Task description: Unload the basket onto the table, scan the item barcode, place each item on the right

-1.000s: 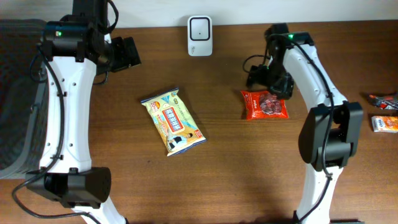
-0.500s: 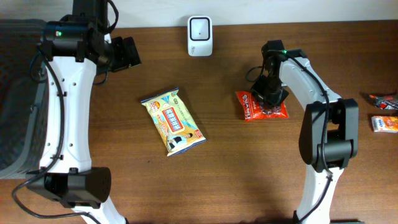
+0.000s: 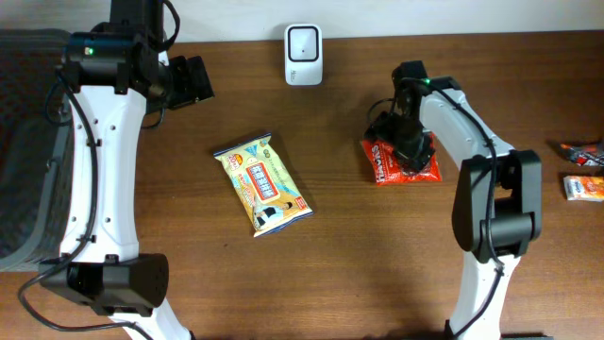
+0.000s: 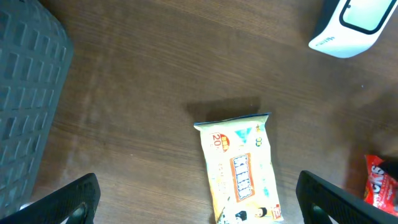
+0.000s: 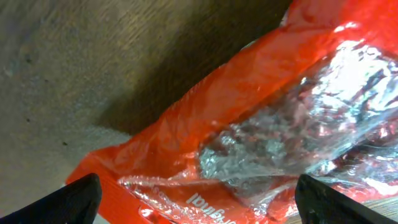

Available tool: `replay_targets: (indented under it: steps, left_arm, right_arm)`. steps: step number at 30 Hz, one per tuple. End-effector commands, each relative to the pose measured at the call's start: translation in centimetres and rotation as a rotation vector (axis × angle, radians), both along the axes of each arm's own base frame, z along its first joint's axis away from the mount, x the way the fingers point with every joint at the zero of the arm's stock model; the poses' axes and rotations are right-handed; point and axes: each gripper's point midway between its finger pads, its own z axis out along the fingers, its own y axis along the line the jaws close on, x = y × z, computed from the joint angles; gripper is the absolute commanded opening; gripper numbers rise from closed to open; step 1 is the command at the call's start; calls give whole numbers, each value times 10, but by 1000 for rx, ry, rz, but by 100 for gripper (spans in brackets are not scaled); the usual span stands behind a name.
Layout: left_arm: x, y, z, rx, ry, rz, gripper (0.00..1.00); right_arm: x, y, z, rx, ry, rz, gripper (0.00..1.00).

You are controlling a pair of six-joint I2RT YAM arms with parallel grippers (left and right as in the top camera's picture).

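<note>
A red snack packet with a clear window lies flat on the table, right of centre. My right gripper is low over it and open; in the right wrist view the packet fills the space between the wide-apart fingertips. A white barcode scanner stands at the back edge. A yellow snack packet lies mid-table. My left gripper hangs open at the back left, high above the yellow packet, with nothing between its fingers.
A dark grey basket takes up the left edge. Two small packets lie at the far right edge. The scanner and a corner of the red packet show in the left wrist view.
My right gripper moved from behind the red packet to low over it. The packet shifted slightly and turned a little. The left arm has not moved.
</note>
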Motion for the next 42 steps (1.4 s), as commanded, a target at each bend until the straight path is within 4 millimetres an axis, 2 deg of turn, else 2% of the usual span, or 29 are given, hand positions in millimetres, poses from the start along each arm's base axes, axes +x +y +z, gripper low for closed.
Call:
replay_targets:
  steps: [1,4,6,7,8,10,12,15,16,18,19,21,23,25,26,27,28,31,34,38,42]
  left_arm:
    - [1,3,-1,6,1,16,99]
    - [0,3,-1,6,0,15,99]
    - [1,3,-1,6,1,16,99]
    - [0,3,-1,6,0,16,99]
    - [0,3,-1,6,0,16,99]
    - [0,3,-1,6,0,16,99]
    - [0,3,-1,6,0,16,99]
    - [1,3,-1,6,1,16,99]
    - [0,3,-1,6,0,16,99]
    - [0,3,-1,6,0,16,99]
    - [0,3,-1,6,0,16,99]
    - [0,3,-1,6,0,16,99]
    - [1,3,-1,6,1,16,99]
    - [0,3,-1,6,0,16,99]
    - [0,2,-1,6,0,15,99]
    - [0,3,-1,6,0,15,99]
    - [0,3,-1,6,0,16,99]
    - [0,3,-1,6,0,16,99]
    - [0,3,-1,6,0,15,99]
    - [0,3,-1,6,0,16,99]
    - [0,3,-1,6,0,16,99]
  right_arm:
    - [-4,-5,-2,46,27,-107,99]
    - [-8,-5,-4,37,41,-98,99]
    - [-11,-6,-4,32,41,-19,99]
    - [-14,-11,-4,15,53,-13,96]
    - [-15,-14,-5,-2,56,-14,86]
    - [-19,-20,-7,-50,67,-2,48]
    - [-24,-19,-11,-64,82,5,27]
    - [-24,-19,-12,-64,76,59,19]
    - [-22,-17,-12,-64,64,99,4]
    - [-17,-17,-12,-64,37,158,4]
    - [-11,-14,-8,-52,7,251,4]
    - [-5,-14,10,-54,-2,271,7]
    - [3,-13,37,-54,-23,268,24]
    - [8,-16,66,-72,-45,211,31]
    - [9,-23,80,-107,-56,170,50]
    - [7,-27,89,-131,-63,145,80]
    - [4,-29,98,-138,-69,133,99]
    - [-14,-39,103,-182,-12,9,99]
    - [-30,-45,75,-206,61,-172,99]
    - [-26,-29,28,-106,38,-187,99]
    - [-19,-23,7,-71,-7,-187,99]
